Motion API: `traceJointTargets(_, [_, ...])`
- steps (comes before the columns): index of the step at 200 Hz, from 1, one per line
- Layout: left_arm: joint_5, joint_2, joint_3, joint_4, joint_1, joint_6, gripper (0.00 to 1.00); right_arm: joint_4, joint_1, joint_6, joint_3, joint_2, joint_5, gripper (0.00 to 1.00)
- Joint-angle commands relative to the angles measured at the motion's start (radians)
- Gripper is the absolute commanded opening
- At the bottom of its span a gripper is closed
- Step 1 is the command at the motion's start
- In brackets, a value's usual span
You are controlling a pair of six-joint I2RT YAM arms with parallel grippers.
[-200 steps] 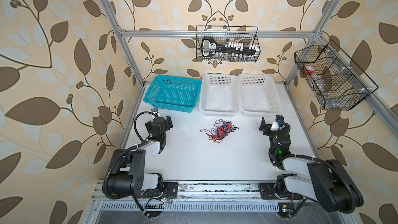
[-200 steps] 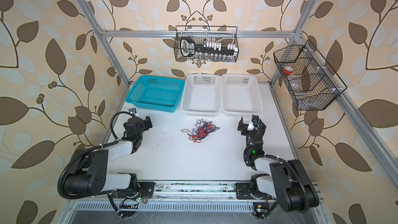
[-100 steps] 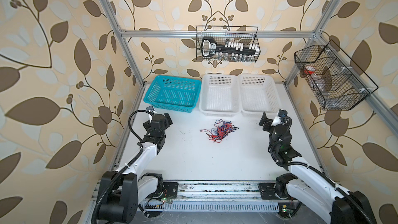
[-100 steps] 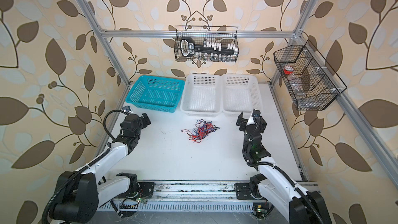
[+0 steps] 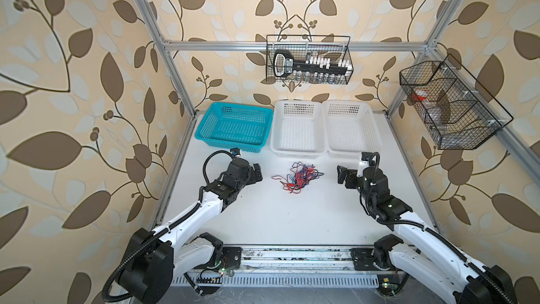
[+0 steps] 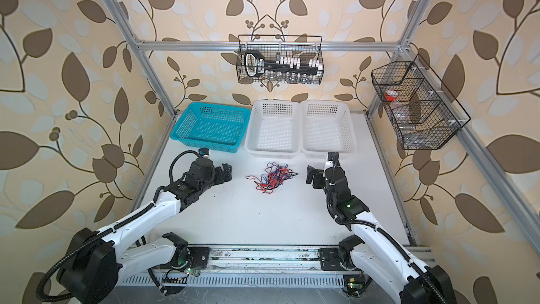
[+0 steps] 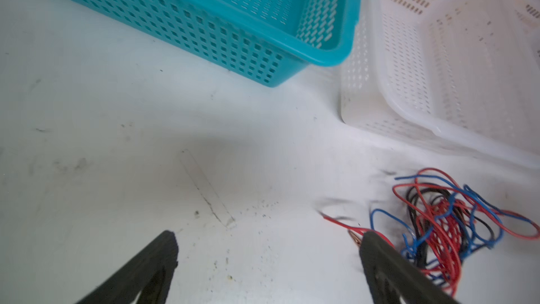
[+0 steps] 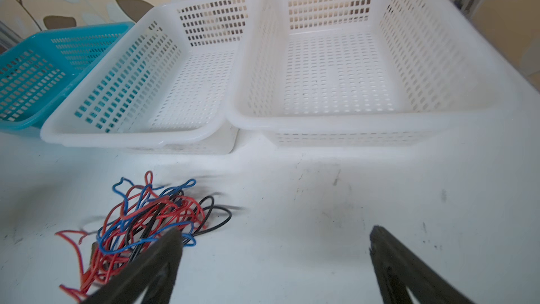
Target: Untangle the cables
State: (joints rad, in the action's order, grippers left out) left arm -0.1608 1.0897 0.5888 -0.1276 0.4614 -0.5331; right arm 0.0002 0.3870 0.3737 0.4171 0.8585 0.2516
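- The cables [image 5: 296, 178] lie in one loose red, blue and black knot on the bench [image 5: 277, 217]. The knot is toward the back edge and about midway between the side edges, just in front of the middle white basket [image 5: 298, 153].
- They look light, limp and thin, so pulling on one will likely drag the whole clump. The best holds seem to be the free ends and outer loops: the red tail with its metal clip [image 7: 355, 233] on the side nearer the left edge, and the black loop [image 8: 217, 209] on the opposite side.
- The left fingers [image 7: 380, 258] are spread wide and hold nothing. They are low beside the red tail, though contact cannot be judged.
- The right fingers [image 8: 391, 258] are likewise splayed and empty, apart from the tangle.
- Both arms reach in from the front edge with wrists turned inward, flanking the clump.
- A teal basket [image 5: 230, 144] sits at the back-left corner.
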Motion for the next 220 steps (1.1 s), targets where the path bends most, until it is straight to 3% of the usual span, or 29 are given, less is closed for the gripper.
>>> traceJointTargets(1, [0.061, 0.017, 0.068, -0.063, 0.046, -0.056, 0.99, -0.020, 0.013, 0.062, -0.012, 0.032, -0.091, 1.00])
traceJointTargets(69, [0.109, 0.140, 0.148, -0.065, 0.157, -0.029, 0.99, 0.061, 0.012, 0.154, -0.008, 0.188, -0.115, 0.85])
traceJointTargets(132, [0.175, 0.234, 0.153, 0.071, 0.211, 0.058, 0.99, 0.172, 0.009, 0.205, 0.033, 0.393, -0.176, 0.72])
traceJointTargets(179, [0.181, 0.272, 0.184, 0.115, 0.238, 0.095, 0.99, 0.218, 0.012, 0.196, 0.062, 0.489, -0.164, 0.66])
traceJointTargets(220, [0.193, 0.308, 0.216, 0.128, 0.255, 0.107, 0.99, 0.237, 0.023, 0.143, 0.081, 0.482, -0.183, 0.61])
